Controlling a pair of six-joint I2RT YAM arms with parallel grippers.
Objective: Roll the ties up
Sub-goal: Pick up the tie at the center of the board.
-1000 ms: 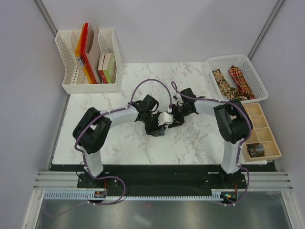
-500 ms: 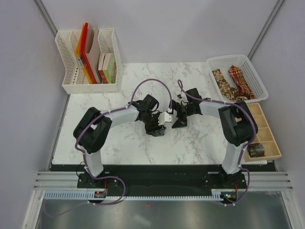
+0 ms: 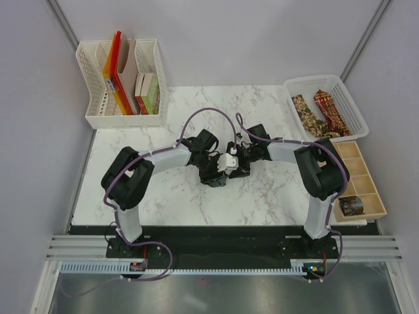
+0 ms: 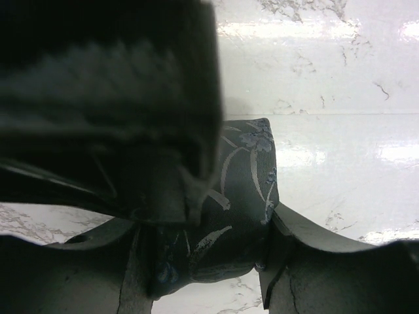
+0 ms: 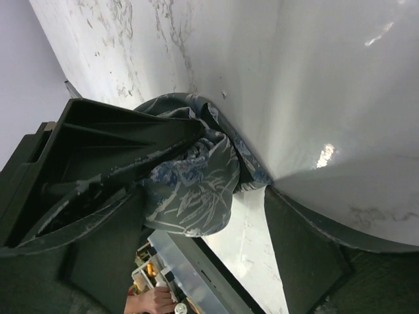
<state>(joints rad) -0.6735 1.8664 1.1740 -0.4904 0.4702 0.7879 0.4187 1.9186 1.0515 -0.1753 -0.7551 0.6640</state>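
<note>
So here's where I'm at with the tie rolling: both my arms meet over the middle of the white marble-look desk [image 3: 163,196], and my left jaws are pinching the dark grey-green patterned fabric tie [image 4: 242,190], which is bunched into a fat little roll just above the desk top. My right jaws are spread wide around that same roll. One finger is right against the fabric and the other stands off it with bare desk showing between, so I'd call that side not gripping anything. The roll looks kinda lumpy from the right wrist view, with folds poking out on top, so I'd say it's mostly wound but wants tidying before it counts as done. Over on the right, the light wooden compartment tray [image 3: 364,185] has one small dark patterned bundle [image 3: 350,206] in its nearest slot. Probably a rolled tie, but it's too small for me to swear to. The white plastic slotted basket [image 3: 353,104] behind it holds the brown-gold patterned tie [image 3: 302,110] and the red patterned tie [image 3: 329,108], both loose and unrolled. So, roughly: one roll nearly there in my grip, two ties not touched yet.
</note>
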